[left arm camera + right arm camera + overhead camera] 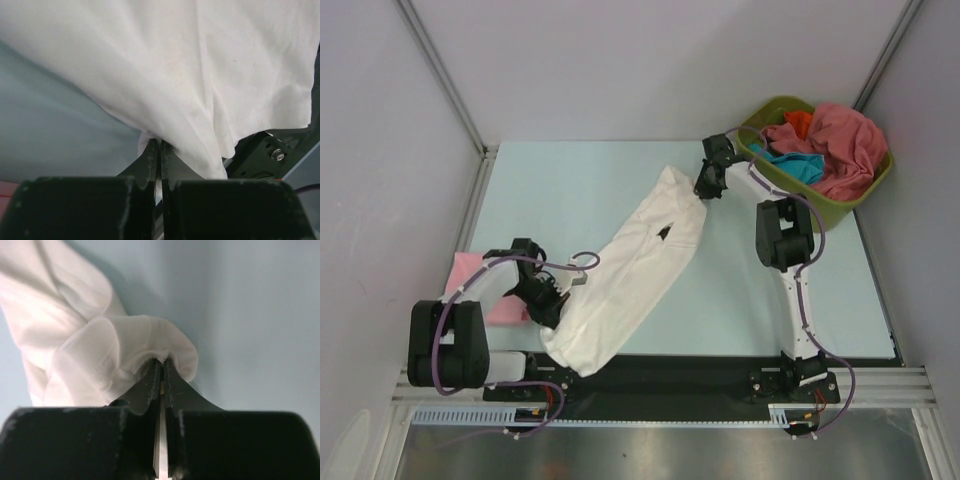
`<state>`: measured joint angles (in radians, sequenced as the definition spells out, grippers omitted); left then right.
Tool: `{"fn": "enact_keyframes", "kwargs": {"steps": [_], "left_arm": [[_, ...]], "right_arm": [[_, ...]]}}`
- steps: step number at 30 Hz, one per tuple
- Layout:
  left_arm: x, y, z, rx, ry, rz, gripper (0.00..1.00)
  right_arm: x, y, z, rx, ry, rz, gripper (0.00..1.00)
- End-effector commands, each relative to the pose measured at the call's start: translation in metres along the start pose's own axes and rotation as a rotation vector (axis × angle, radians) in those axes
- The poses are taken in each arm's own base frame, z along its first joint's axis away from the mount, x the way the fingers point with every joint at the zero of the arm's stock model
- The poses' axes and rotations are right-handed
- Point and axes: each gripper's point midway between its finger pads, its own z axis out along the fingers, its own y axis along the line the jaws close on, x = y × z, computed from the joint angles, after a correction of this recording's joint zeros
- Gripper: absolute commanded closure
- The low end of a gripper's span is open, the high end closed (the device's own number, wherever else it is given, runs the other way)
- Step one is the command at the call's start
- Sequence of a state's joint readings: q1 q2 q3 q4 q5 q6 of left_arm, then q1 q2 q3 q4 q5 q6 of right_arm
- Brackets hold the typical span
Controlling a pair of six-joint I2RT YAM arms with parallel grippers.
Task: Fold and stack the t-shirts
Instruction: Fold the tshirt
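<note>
Well, rose-red tee (845, 145), teal tee (798, 168) inside tub (822, 208)

A large white cloth t-shirt (630, 270) stretches in a rumpled diagonal band, near-left to far-right. A light pink tee (468, 272) lies flat at left. A rose-red tee (840, 140), teal tee (798, 165) and orange tee (800, 120) lie heaped far-right.

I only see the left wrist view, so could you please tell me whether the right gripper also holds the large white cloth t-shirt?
Observer: Yes, the right gripper is shut on a bunched edge of the large white cloth t-shirt.
Operator: How does it lie?
Observer: Diagonally across the pale blue table, from the left gripper near the bases to the right gripper.
Operator: And the other shirts?
Observer: Crumpled coloured t-shirts fill the olive-green plastic tub at the far right.
</note>
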<state>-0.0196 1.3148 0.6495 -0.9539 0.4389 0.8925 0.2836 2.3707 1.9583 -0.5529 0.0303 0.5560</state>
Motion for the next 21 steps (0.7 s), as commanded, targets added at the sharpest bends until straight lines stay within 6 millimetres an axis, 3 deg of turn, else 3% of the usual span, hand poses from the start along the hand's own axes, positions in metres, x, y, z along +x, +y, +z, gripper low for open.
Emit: {"fn": "enact_keyframes", "kwargs": {"steps": [1,2,3,4,5,9,17,19,21], "left_arm": [[-0.032,-0.012,-0.001,0.094,-0.097,0.057,0.96],[-0.038,-0.015,0.004,0.101,-0.098,0.086,0.96],[-0.041,-0.019,0.008,0.112,-0.098,0.099,0.95],[-0.044,-0.024,0.012,0.132,-0.095,0.115,0.95],[-0.050,-0.033,0.018,0.153,-0.086,0.156,0.94],[-0.062,-0.053,0.031,0.210,-0.059,0.261,0.93],[-0.103,-0.077,0.047,0.328,-0.095,0.309,0.88],[-0.105,-0.087,0.050,0.360,-0.080,0.326,0.87],[-0.108,-0.091,0.051,0.377,-0.081,0.333,0.84]], "right_arm": [[-0.025,0.018,0.012,-0.031,-0.020,-0.013,1.00],[-0.021,0.017,0.030,-0.028,-0.006,-0.015,1.00],[-0.026,0.021,0.035,-0.035,-0.017,-0.018,1.00],[-0.050,0.036,0.028,-0.073,-0.076,-0.021,1.00],[-0.044,0.032,0.047,-0.064,-0.063,-0.020,1.00],[-0.076,0.040,0.054,-0.100,-0.182,-0.011,1.00],[-0.133,0.061,0.047,-0.187,-0.404,-0.011,1.00],[-0.143,0.065,0.045,-0.202,-0.441,-0.017,1.00],[-0.147,0.070,0.041,-0.218,-0.458,-0.037,0.91]]}}
